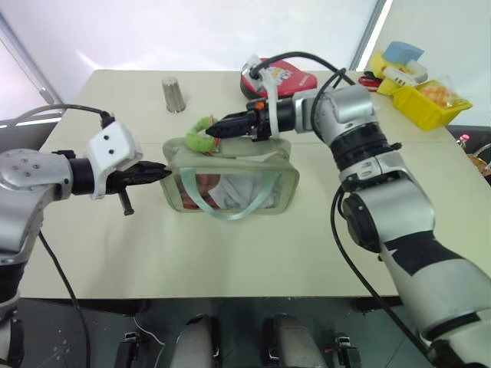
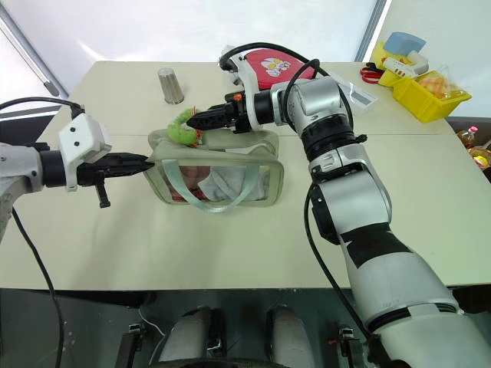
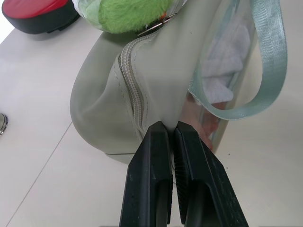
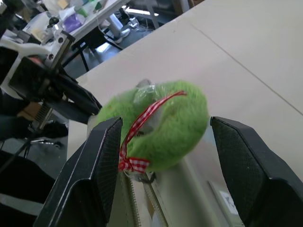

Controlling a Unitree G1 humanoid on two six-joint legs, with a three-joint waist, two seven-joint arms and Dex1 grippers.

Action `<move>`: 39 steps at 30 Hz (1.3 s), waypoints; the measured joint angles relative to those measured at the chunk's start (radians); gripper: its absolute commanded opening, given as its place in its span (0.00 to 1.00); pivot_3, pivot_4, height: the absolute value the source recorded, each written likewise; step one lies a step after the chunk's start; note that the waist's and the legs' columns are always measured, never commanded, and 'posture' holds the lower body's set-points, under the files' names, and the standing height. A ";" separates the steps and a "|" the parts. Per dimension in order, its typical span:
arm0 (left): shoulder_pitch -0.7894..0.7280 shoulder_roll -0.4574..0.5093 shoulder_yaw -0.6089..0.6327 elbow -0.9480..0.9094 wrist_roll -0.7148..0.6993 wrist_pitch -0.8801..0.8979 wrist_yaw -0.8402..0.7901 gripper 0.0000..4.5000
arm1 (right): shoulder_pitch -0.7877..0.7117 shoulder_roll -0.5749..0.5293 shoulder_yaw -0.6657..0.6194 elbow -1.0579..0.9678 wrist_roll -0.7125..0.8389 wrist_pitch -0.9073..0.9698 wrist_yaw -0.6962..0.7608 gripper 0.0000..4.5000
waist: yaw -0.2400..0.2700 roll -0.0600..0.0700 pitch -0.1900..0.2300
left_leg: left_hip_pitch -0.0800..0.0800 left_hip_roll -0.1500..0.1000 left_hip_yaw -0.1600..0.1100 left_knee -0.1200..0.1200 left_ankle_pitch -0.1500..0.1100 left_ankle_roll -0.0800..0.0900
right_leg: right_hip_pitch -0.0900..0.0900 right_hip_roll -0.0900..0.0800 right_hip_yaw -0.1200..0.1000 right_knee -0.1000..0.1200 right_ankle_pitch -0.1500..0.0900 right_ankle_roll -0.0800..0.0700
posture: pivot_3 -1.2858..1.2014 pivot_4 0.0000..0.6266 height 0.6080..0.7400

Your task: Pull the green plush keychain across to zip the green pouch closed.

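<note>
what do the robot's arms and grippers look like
Both arms are silver-grey metal segments with black joints and black cables looping along them. The left gripper sits behind a white boxy wrist housing; the right gripper has a white bracket with a small orange detail. Each gripper has two slim black fingers with textured inner pads.

The pouch [image 1: 230, 184] stands mid-table [image 1: 253, 261], the keychain [image 1: 201, 135] on its top left corner. Behind it sit a metal cup [image 1: 174, 94] to the left and a round case [image 1: 282, 77] to the right. Bins [image 1: 418, 96] lie far right.
</note>
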 measured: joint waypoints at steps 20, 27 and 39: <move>-0.034 0.000 -0.021 0.052 0.006 -0.018 -0.018 0.00 | 0.102 -0.175 -0.103 -0.327 0.055 0.165 -0.085 0.02 | 0.001 0.000 0.000 | 0.000 0.000 0.000 -0.001 0.000 0.000 | -0.001 0.000 0.000 0.000 0.000 0.000 | 0.52 0.24 1.00; -0.025 0.012 -0.019 0.054 0.003 -0.029 -0.024 0.00 | 0.335 -0.431 -0.109 -0.746 0.066 0.275 -0.164 0.02 | 0.003 0.000 0.000 | 0.000 -0.001 0.000 -0.001 0.000 0.001 | 0.000 -0.002 -0.001 -0.002 0.000 0.000 | 0.52 0.24 1.00; -0.077 -0.004 -0.064 0.107 0.019 -0.064 -0.044 0.00 | 0.538 -0.609 -0.117 -0.963 0.027 0.266 -0.325 0.02 | 0.009 0.000 0.000 | 0.000 -0.001 0.000 -0.001 -0.001 0.001 | 0.001 -0.001 0.000 -0.003 0.000 0.000 | 0.52 0.24 1.00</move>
